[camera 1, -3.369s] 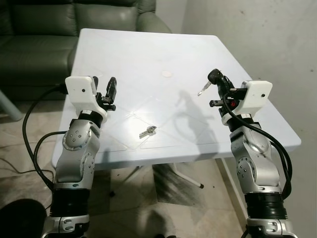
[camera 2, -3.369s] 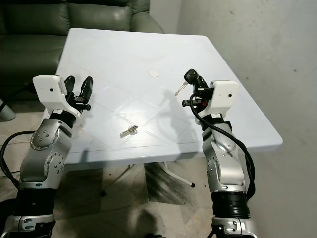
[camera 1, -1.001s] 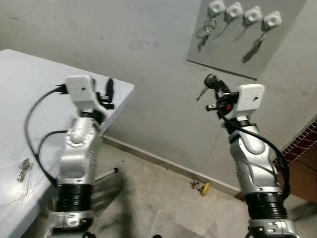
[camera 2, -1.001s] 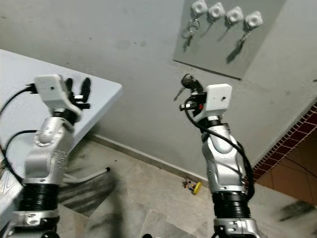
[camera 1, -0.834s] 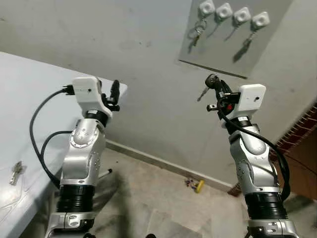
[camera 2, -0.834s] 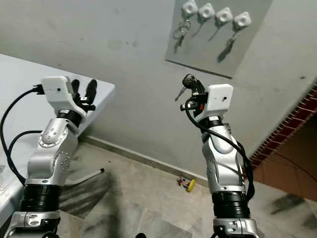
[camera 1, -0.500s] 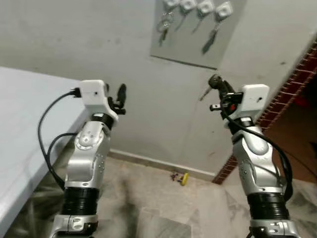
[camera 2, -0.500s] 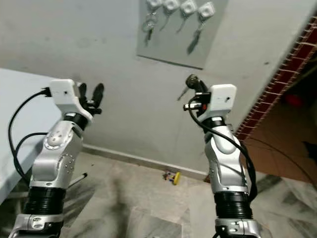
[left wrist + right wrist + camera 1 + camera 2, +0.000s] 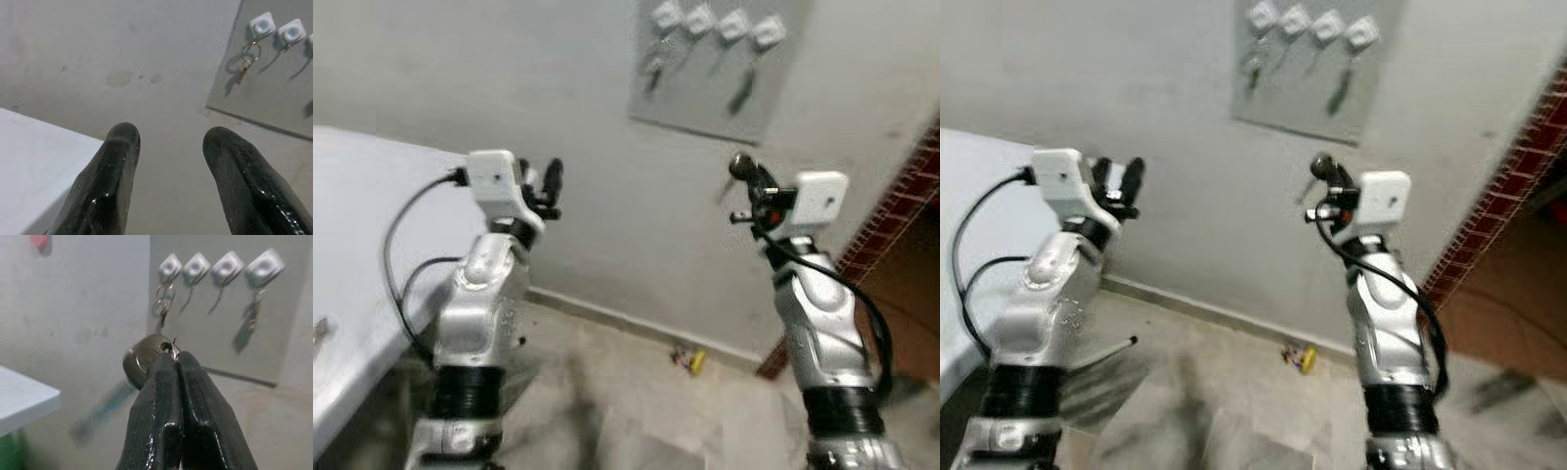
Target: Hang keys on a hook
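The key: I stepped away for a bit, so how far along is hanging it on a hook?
Pickup looks done: the right gripper is shut on the key, raised in front of the wall. In hand: the robot faces the grey hook board, whose four white hooks sit above the gripper; the two middle hooks look free. Left: reach up and hang it. The left gripper is open, holding nothing.

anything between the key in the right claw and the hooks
Nothing but the keys hanging from the leftmost hook: in the right wrist view only those keys, bare wall and board separate the key from the hooks.
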Motion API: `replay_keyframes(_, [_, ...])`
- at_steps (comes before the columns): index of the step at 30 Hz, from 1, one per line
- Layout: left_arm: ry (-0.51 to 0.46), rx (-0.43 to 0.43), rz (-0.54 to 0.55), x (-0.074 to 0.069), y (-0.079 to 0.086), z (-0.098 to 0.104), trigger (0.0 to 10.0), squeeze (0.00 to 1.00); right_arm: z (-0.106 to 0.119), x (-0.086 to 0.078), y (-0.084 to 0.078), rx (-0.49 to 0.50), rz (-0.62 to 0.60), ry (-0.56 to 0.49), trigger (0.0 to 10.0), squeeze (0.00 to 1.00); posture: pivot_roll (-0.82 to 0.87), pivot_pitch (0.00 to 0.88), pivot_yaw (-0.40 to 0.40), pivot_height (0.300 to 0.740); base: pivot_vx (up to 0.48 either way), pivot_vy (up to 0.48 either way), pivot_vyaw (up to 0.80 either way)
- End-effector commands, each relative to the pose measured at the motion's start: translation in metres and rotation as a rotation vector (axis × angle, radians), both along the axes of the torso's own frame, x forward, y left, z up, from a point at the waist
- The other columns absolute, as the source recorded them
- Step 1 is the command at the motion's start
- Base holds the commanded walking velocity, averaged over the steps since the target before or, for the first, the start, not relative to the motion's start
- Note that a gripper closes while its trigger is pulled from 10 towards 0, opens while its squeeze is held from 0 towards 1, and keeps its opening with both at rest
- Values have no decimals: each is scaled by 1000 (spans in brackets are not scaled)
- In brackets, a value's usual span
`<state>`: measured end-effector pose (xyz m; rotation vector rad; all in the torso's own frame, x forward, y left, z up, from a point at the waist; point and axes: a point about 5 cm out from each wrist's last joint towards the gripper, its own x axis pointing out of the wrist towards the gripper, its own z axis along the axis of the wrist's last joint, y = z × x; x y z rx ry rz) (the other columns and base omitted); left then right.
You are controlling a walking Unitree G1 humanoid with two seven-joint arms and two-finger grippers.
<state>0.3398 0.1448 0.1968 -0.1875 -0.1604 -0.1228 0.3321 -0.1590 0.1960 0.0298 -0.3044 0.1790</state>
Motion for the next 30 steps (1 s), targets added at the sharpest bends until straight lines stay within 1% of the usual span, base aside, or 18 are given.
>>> replay_keyframes(1, [-15, 11, -4, 1, 1, 6, 10000, 0, 8, 1, 2, 18, 14, -22, 10000, 0, -11, 58, -68, 740, 259, 0, 0])
replay_keyframes(8, [-16, 9, -2, 2, 1, 7, 10000, 0, 8, 2, 3, 21, 20, -21, 10000, 0, -9, 51, -71, 740, 245, 0, 0])
replay_keyframes(12, [-15, 7, -2, 2, 1, 7, 10000, 0, 8, 2, 4, 27, 30, -9, 10000, 0, -10, 43, -73, 740, 0, 0, 0])
replay_keyframes(15, [-16, 7, -1, 3, 1, 7, 10000, 0, 9, 1, 5, 11, 34, -23, 10000, 0, -9, 40, -74, 740, 0, 0, 0])
replay_keyframes(22, [-16, -9, -8, 3, 1, 7, 10000, 0, 9, 1, 7, 6, 42, -25, 10000, 0, -9, 33, -74, 740, 0, 0, 0])
replay_keyframes(30, [-15, -6, -11, 3, 0, 7, 10000, 0, 8, 1, 7, 12, 47, -19, 10000, 0, -9, 28, -73, 740, 0, 0, 0])
